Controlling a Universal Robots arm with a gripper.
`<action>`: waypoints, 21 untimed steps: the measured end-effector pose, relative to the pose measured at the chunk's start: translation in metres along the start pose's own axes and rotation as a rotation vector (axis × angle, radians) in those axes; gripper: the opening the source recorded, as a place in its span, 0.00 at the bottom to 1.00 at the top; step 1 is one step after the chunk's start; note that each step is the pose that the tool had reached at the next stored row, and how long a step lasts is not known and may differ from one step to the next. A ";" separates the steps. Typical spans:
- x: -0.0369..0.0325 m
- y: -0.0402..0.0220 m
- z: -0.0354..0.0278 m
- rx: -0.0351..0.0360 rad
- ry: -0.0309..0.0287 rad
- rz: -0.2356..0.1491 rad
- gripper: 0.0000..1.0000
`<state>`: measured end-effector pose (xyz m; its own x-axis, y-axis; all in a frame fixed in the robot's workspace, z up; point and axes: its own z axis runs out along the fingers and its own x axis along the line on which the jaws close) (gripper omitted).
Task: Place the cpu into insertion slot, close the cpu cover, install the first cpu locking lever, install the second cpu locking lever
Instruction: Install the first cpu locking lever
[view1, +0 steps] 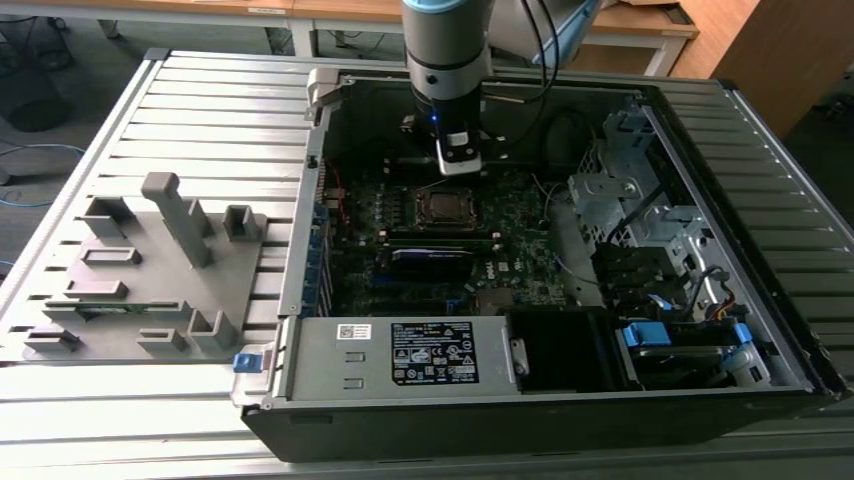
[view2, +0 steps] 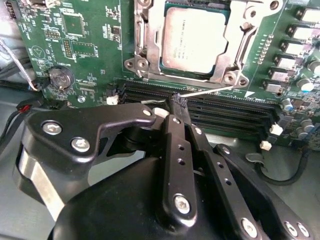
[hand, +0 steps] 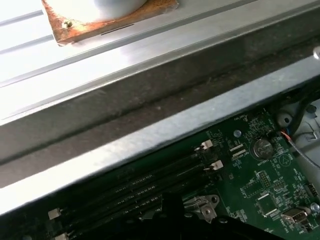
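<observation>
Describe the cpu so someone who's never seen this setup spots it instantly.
Inside the open computer case, find the green motherboard. Near its middle a silvery metal frame surrounds the cpu: a dull grey square plate, unlike the long black slots alongside.

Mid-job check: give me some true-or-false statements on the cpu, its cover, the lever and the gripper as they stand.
1. The cpu sits in the insertion slot. True.
2. The cpu cover stands raised open. False: it lies flat around the cpu.
3. The gripper has its tips at the end of a thin locking lever, beside the memory slots. True.
4. The gripper holds the cpu. False: the cpu is in the slot, apart from the tips.
5. The gripper's fingers are spread wide. False: they are shut together.
</observation>
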<state>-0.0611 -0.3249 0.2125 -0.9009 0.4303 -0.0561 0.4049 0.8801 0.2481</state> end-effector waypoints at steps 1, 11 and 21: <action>0.0001 0.0001 0.0002 0.0004 -0.0020 0.007 0.11; 0.0009 0.0010 0.0018 0.0049 -0.0213 0.083 0.11; 0.0021 0.0031 0.0032 0.0072 -0.0289 0.107 0.11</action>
<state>-0.0612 -0.3206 0.2100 -0.8477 0.5273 -0.0575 0.4997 0.8302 0.2472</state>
